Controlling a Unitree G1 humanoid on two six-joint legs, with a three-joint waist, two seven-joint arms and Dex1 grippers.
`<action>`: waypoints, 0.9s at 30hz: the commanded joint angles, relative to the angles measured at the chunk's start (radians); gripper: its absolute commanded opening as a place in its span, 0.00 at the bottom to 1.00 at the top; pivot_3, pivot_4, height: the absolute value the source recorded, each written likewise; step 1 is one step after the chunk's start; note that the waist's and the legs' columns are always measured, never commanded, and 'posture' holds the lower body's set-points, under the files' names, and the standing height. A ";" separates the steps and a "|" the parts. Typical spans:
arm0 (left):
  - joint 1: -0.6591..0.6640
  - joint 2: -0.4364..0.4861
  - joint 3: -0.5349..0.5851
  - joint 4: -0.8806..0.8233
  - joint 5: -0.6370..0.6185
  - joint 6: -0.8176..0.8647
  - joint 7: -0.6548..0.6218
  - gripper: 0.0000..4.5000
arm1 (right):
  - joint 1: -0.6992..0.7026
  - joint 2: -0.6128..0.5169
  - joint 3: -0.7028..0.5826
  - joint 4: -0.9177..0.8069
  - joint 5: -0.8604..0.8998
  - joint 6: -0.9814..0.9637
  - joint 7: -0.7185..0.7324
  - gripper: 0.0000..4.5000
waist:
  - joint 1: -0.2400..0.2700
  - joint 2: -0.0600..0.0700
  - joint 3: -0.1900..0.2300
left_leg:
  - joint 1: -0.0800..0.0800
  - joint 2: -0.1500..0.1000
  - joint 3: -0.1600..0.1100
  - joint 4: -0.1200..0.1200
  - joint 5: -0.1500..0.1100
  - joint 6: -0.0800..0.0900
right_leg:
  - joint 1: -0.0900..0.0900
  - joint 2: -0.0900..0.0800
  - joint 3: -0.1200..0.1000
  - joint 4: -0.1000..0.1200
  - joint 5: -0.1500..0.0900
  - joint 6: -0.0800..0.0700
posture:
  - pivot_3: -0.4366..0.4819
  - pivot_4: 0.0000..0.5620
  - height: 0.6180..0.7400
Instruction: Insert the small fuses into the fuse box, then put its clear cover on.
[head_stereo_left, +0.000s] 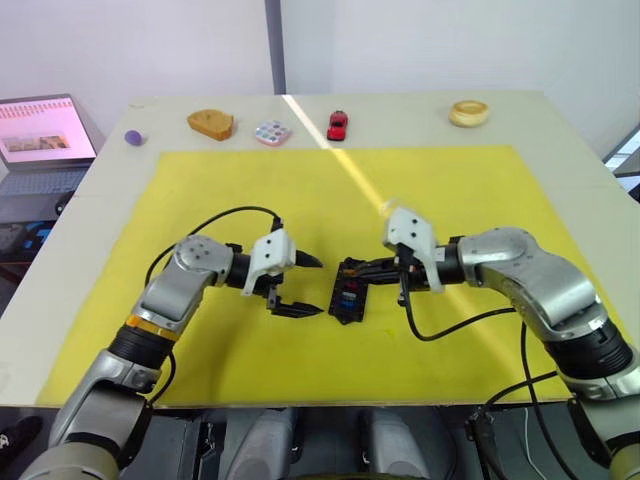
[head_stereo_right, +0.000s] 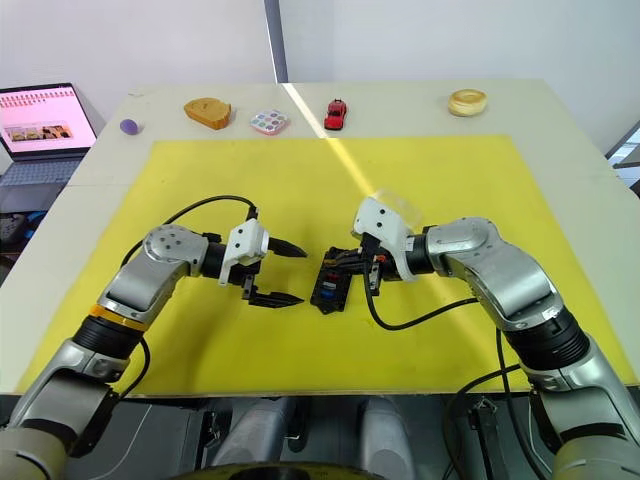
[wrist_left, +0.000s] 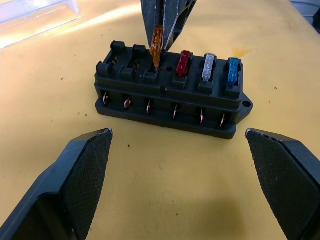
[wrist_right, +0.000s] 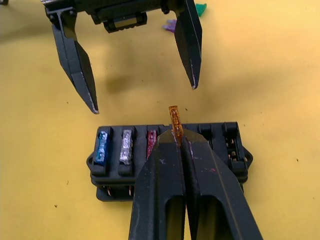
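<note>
The fuse box (head_stereo_left: 349, 290) sits near the middle of the yellow mat (head_stereo_left: 300, 190) that covers most of the pale surface (head_stereo_left: 80, 210), lying between the two arms. The right tool (wrist_right: 180, 142) is pressed shut on an orange fuse (wrist_left: 156, 45), holding it upright with its lower end at the mouth of a slot in the box's top row. Beside that slot, three fuses are already seated in a line: a red fuse (wrist_left: 184, 62), then a grey fuse (wrist_left: 208, 67), then a blue fuse (wrist_left: 233, 70) at the end of the block. The slots on the other side of the orange one look unfilled.

The left tool (head_stereo_left: 300, 285) hovers just beside the box on its left, fingers spread wide and holding nothing, apart from the block. Past it on the mat lie a green fuse (wrist_right: 200, 8) and a purple fuse (wrist_right: 170, 25), loose. The clear cover (wrist_left: 37, 17) rests on the mat beyond the box, near the right arm.

Along the far edge of the surface stand a small purple ball (head_stereo_left: 133, 137), a wooden piece (head_stereo_left: 211, 123), a dotted disc (head_stereo_left: 272, 132), a red toy car (head_stereo_left: 338, 125) and a wooden ring (head_stereo_left: 468, 112). A laptop (head_stereo_left: 42, 135) stands open off to the left.
</note>
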 joint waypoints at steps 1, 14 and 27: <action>-0.020 -0.003 0.012 -0.018 0.001 -0.011 -0.003 0.99 | -0.002 0.009 -0.011 0.009 -0.018 -0.028 0.005 0.00 | 0.000 0.000 0.000 | 0.000 0.000 0.000 0.000 0.000 0.000 | 0.000 0.000 0.000 0.000 0.000 0.000 | 0.48 0.27 1.00; -0.018 -0.008 0.017 -0.039 0.001 0.004 0.006 0.99 | 0.011 0.017 -0.001 0.042 -0.053 -0.042 0.026 0.00 | 0.000 0.000 0.000 | 0.000 0.000 0.000 0.000 0.000 0.000 | 0.000 0.000 0.000 0.000 0.000 0.000 | 0.48 0.27 1.00; -0.013 -0.010 0.018 -0.053 0.000 0.017 0.017 0.99 | 0.010 0.036 -0.019 -0.003 -0.017 0.028 0.024 0.00 | 0.000 0.000 0.000 | 0.001 0.000 0.000 0.001 0.000 0.000 | 0.001 0.000 0.000 0.001 0.000 0.000 | 0.48 0.27 1.00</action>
